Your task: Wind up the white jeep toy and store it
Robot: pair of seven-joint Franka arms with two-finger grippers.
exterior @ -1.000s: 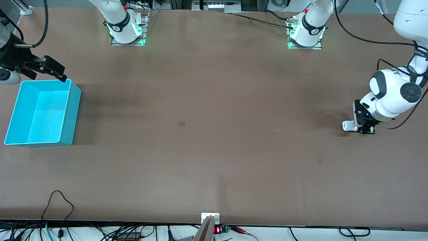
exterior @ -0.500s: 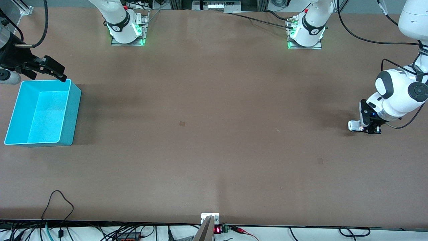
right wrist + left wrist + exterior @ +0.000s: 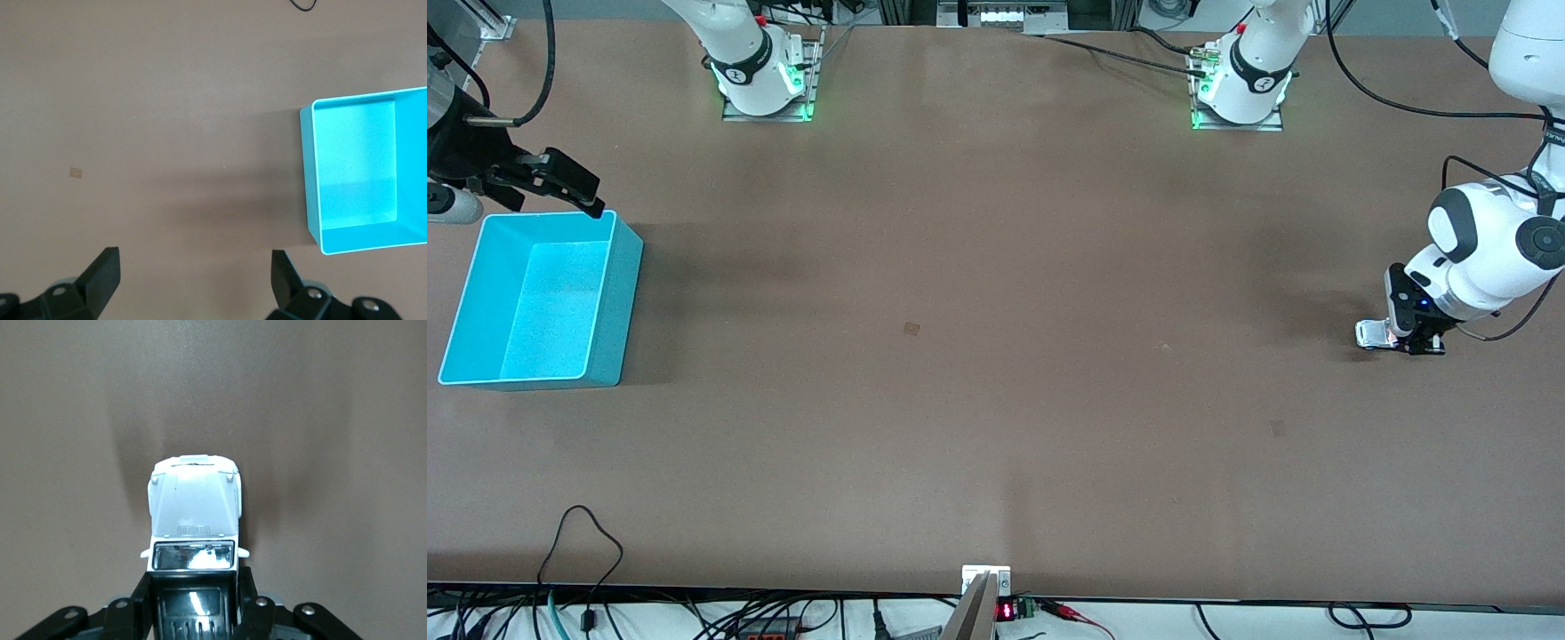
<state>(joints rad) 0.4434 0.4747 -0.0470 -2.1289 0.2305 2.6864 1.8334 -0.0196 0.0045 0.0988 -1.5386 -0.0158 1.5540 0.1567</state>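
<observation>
Two risks stand out: the left pincer pinches the jeep only at its rear, low on the tabletop well apart from the bin, so winding could twist it loose, while the right pincer waits spread near the bin.

Left gripper down at the surface near the left arm's end, wrist bent low, jaws closed on the white jeep toy. Right arm waits; right gripper up in the air, jaws spread wide.
</observation>
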